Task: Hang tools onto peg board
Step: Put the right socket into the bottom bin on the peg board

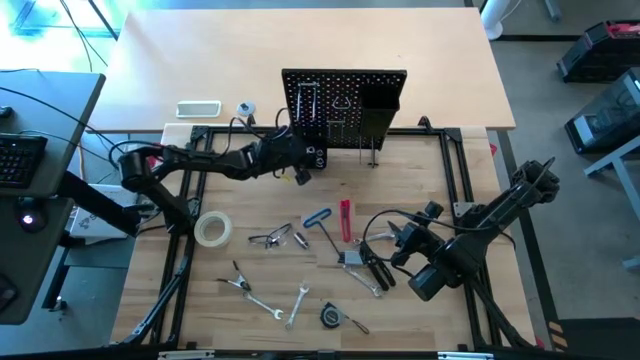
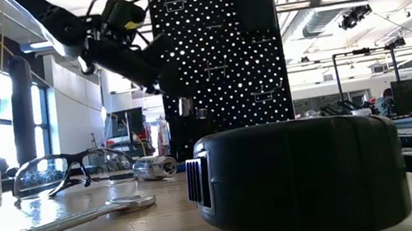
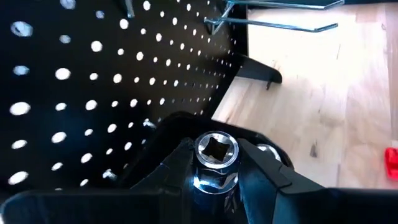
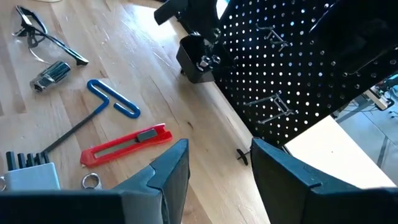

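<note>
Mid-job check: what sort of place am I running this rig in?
Probably an open robotics lab or workshop. The low view shows exposed ceiling ducts, big windows and more benches behind the peg board; the high view shows a keyboard on a neighbouring desk.

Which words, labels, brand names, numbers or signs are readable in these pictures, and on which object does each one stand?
No text can be read in any view.
The peg board shows only holes and hooks, no label.
The socket held in the left gripper shows no readable size mark.
The red-handled tool and the tape measure bear no readable print.
</note>
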`<state>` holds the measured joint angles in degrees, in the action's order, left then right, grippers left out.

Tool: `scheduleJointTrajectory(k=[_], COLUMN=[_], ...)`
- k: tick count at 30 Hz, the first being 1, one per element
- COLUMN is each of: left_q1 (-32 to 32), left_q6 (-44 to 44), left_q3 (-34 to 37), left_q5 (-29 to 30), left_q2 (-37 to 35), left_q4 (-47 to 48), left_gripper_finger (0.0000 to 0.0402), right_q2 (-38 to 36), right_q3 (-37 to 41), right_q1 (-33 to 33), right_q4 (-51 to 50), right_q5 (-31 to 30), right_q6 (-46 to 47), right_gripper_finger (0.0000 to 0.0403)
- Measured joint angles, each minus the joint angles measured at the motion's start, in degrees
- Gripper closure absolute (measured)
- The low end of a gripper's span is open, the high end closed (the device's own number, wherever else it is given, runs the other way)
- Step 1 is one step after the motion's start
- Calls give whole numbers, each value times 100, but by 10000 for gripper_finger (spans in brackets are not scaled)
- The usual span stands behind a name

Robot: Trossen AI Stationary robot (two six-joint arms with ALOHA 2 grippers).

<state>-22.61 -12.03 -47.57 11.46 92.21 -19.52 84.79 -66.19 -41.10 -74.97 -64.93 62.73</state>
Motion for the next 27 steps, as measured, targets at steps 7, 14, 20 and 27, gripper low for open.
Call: scheduleJointTrajectory(k=[7, 14, 20, 27], left_q1=[-52, -180, -293, -293], left_q6=[21, 98, 194, 228], left_q3=[0, 0, 0, 0], left_q5=[70, 56, -78, -99], left_q2=[301, 299, 434, 589], left_q4=[-312, -264, -126, -239], left_gripper_finger=[318, 316, 304, 301], right_q2=[0, 0, 0, 0], right_q3=[0, -1, -2, -1], right_q1=[-20, -20, -19, -19], right_q4=[12, -3, -3, -3], right_q5=[2, -81, -111, -114], right_q6=[3, 3, 3, 28], right_gripper_finger=[237, 237, 237, 237])
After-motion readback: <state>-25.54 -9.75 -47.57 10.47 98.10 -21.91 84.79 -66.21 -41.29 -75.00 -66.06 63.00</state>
